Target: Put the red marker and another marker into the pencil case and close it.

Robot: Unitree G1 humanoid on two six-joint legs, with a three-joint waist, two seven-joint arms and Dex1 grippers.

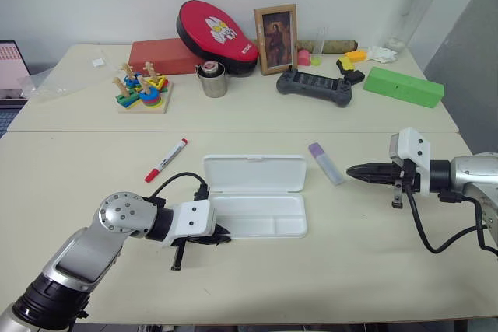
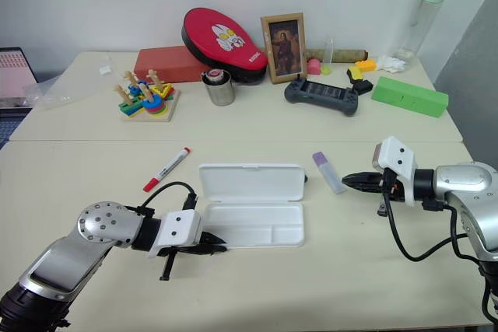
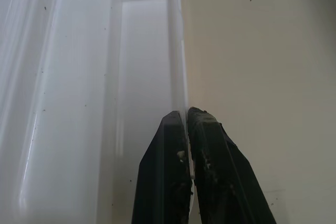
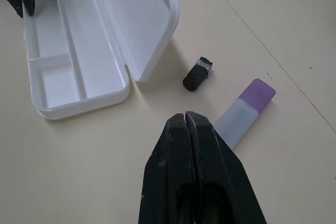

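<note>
Green box [image 1: 404, 86], game controller [image 1: 314, 86], framed picture [image 1: 275, 38], steel cup [image 1: 212, 80].

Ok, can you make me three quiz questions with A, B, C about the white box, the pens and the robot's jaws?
1. Where is the red marker?
A. inside the pencil case
B. on the table, left of the pencil case
C. in the right gripper

2. What colour is the cap end of the short marker?
A. green
B. purple
C. orange

3. How is the pencil case?
A. open, empty
B. closed
C. open, with markers in it

Answers: 1 B, it lies on the table beside the case. 2 B, its end is purple. 3 A, the lid lies back and the tray is bare.
</note>
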